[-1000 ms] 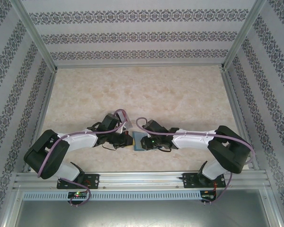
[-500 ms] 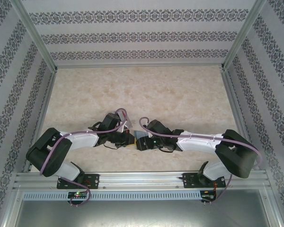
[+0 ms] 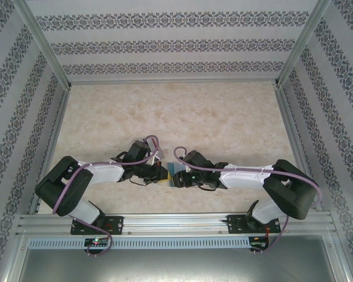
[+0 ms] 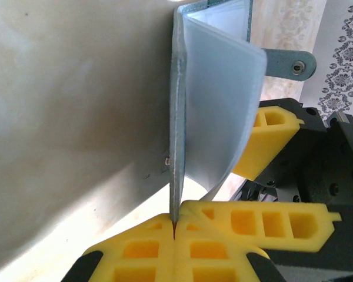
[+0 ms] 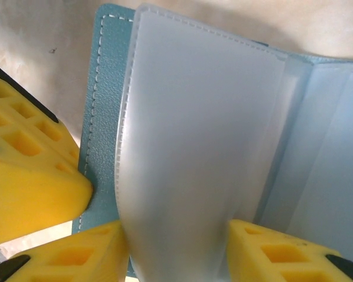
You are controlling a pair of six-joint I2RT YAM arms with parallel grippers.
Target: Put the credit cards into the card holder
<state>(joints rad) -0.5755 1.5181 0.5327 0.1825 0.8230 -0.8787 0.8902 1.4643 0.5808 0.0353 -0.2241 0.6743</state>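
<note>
Now | left pincer pointing right, clamped on card holder | right pincer pointing left, apart astride sleeve

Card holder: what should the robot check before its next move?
1. Grip of the left tool on the card holder cover: ok.
2. The card holder opened up: ok.
3. A clear sleeve between the right tool fingers: ok.
4. Firm hold by the right tool: cannot tell.
5. Sleeve mouth spread wide: cannot tell.
6. The snap tab out of the way: ok.
</note>
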